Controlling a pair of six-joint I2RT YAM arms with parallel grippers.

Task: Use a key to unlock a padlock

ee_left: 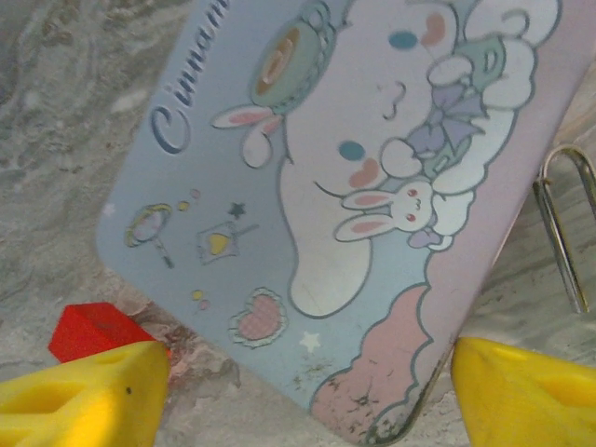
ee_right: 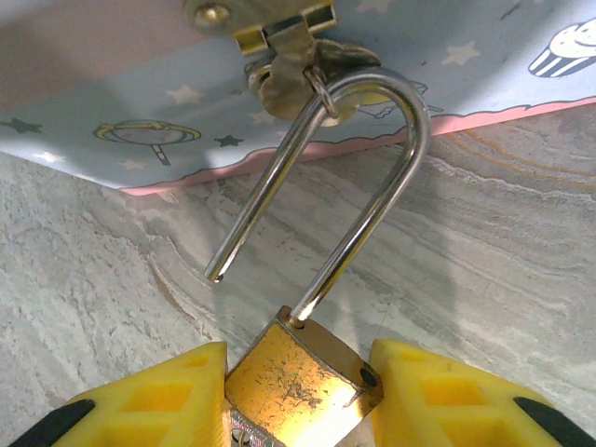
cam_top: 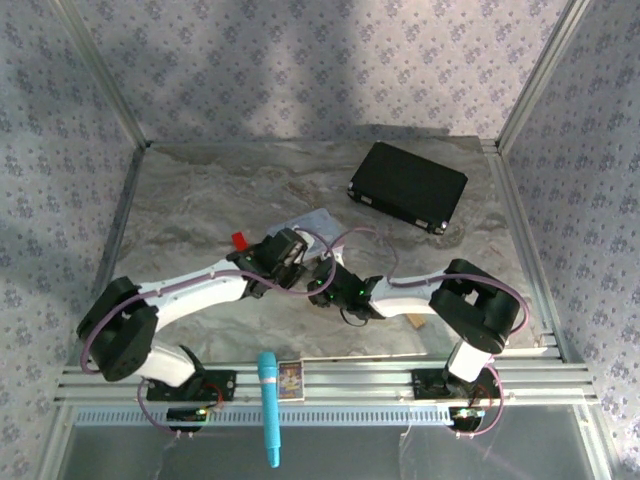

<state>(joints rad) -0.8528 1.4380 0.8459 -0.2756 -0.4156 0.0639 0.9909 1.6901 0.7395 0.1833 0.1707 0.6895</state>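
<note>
Scratched brass padlock [ee_right: 303, 380], silvery shackle [ee_right: 372, 221] sprung open, hooked through tin [ee_left: 307, 186] hasp [ee_right: 289, 51] at 12 o'clock. Right fingers [ee_right: 158, 400] clamp its body at 6 o'clock. Left fingers [ee_left: 84, 391] spread apart over tin, grasping nothing.

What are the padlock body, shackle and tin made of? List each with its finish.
Padlock body: brass by its look, golden, scratched and dull. Shackle: likely steel, silvery, polished, bright glints. Tin: seemingly painted sheet metal, print worn at one corner.

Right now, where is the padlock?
In the right wrist view, the padlock is pinched by the right hand, its open shackle hooked through the clasp on the tin.
</note>
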